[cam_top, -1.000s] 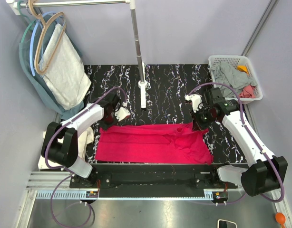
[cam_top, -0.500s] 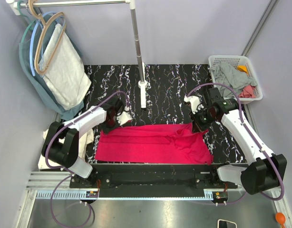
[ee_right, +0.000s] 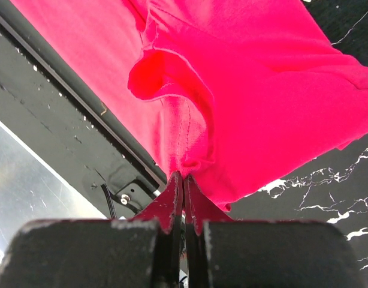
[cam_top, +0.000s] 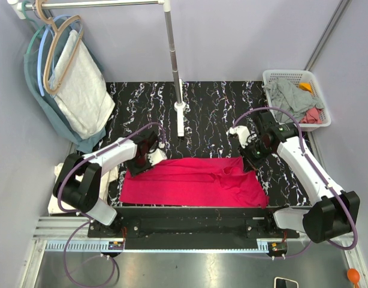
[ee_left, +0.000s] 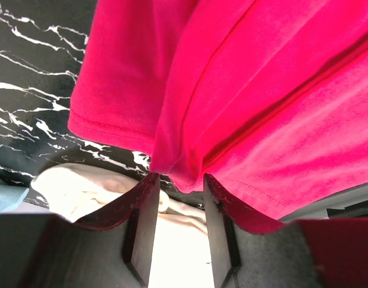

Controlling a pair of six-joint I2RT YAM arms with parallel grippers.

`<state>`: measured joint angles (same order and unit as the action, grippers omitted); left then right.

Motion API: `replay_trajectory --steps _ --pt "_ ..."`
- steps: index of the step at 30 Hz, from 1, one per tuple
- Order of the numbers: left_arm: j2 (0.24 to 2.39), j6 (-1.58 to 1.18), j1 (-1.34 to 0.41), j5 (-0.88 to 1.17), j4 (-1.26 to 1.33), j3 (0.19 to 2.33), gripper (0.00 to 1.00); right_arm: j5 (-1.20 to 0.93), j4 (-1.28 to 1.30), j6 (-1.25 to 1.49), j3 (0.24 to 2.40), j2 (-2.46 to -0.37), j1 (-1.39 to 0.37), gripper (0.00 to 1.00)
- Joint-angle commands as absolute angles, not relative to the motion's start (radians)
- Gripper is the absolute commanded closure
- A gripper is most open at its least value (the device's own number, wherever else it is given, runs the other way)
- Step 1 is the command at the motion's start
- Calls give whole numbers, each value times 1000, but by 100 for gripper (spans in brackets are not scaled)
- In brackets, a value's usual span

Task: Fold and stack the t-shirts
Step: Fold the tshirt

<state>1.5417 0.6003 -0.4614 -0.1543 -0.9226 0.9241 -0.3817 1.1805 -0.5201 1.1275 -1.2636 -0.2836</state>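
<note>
A red t-shirt (cam_top: 193, 180) lies folded into a wide band near the table's front edge. My left gripper (cam_top: 142, 163) is at its far left corner. In the left wrist view the jaws (ee_left: 179, 180) stand open, with a fold of the red shirt (ee_left: 244, 90) just at the fingertips and not pinched. My right gripper (cam_top: 247, 159) is at the shirt's far right corner. In the right wrist view it (ee_right: 184, 176) is shut on a bunched fold of the red shirt (ee_right: 256, 90).
A white basket (cam_top: 292, 73) of crumpled clothes stands at the back right. A rack pole (cam_top: 172, 54) rises from the table's middle, with garments on hangers (cam_top: 76, 84) at the back left. A white cloth (cam_top: 112, 174) lies left of the shirt. A black rail (cam_top: 196, 216) runs along the front.
My left gripper has moved nearer and down from beyond the shirt's far left corner onto that corner. My right gripper has shifted slightly left, still holding the far right corner.
</note>
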Motion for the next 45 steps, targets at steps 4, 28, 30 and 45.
replay_trajectory --steps 4,28,30,45 --pt "1520 604 -465 -189 -927 986 59 -374 1253 -574 1129 -1269 -307 100" --pt "1735 565 -500 34 -861 1255 60 -350 1252 -600 1083 -1285 -324 100" --pt "1752 557 -514 41 -844 1259 59 -348 1250 -600 1083 -1284 -324 100" --pt "1789 529 -595 22 -770 1163 57 -344 1250 -603 1072 -1272 -327 100"
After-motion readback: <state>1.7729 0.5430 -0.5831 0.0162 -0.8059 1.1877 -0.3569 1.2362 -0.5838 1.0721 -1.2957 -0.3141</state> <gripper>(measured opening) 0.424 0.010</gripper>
